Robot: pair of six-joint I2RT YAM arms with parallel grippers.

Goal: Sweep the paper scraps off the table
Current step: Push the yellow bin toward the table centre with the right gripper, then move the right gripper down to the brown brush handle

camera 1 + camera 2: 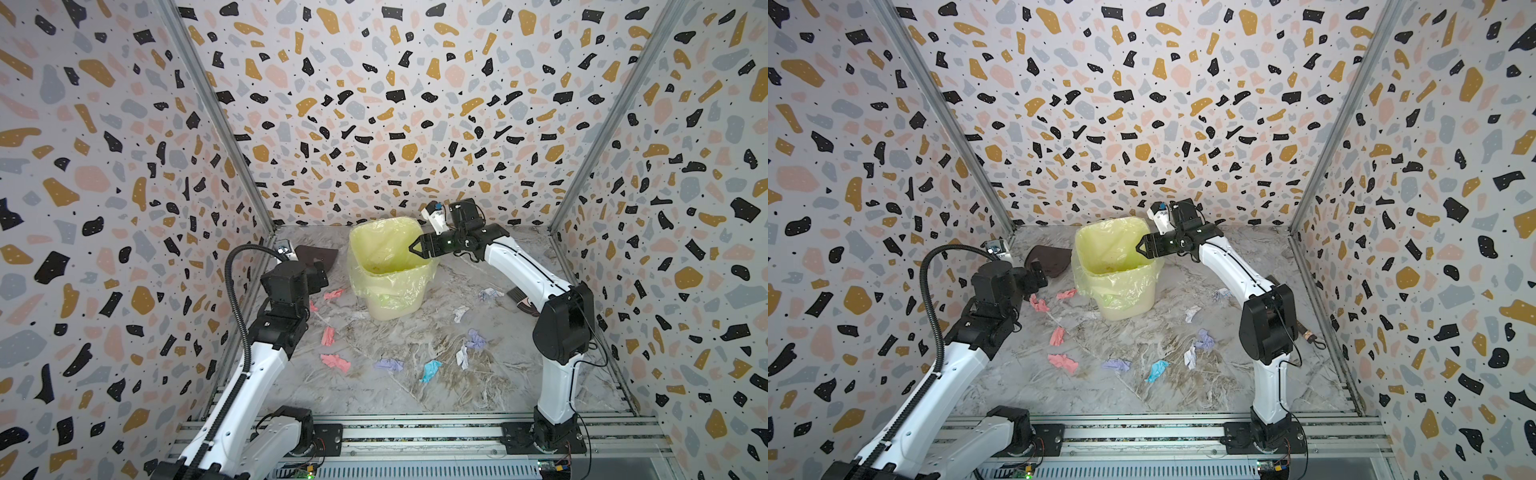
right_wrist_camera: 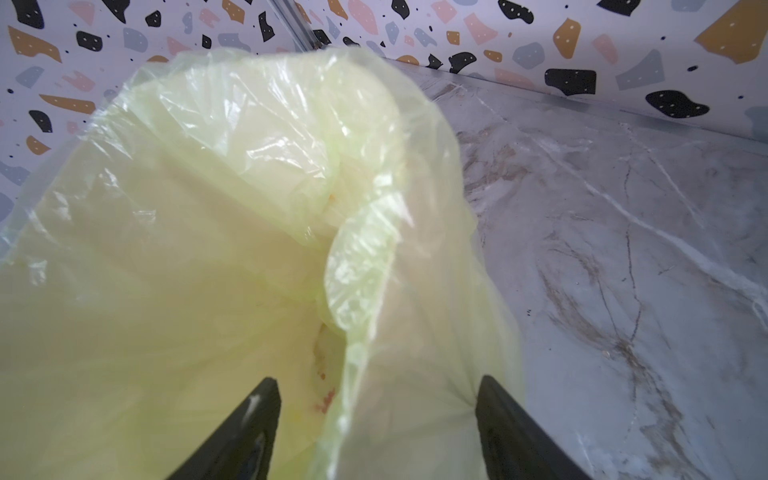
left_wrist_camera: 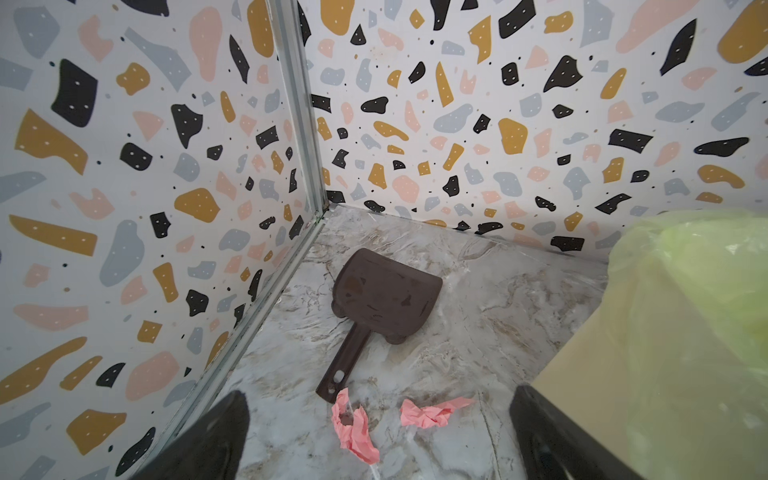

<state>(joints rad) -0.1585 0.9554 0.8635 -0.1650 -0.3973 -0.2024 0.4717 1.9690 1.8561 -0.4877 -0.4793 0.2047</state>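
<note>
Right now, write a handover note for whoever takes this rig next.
Left hand: open and empty, hovering by the handle of the brown dustpan, which lies in the far left corner.
Right hand: open, with its jaws astride the rim of the yellow liner on the bin. It grips nothing.
Paper scraps: about ten, scattered on the table in front of and beside the bin.
Done: no sweeping shows.
Left: pick up the dustpan, gather every scrap and bin them.
</note>
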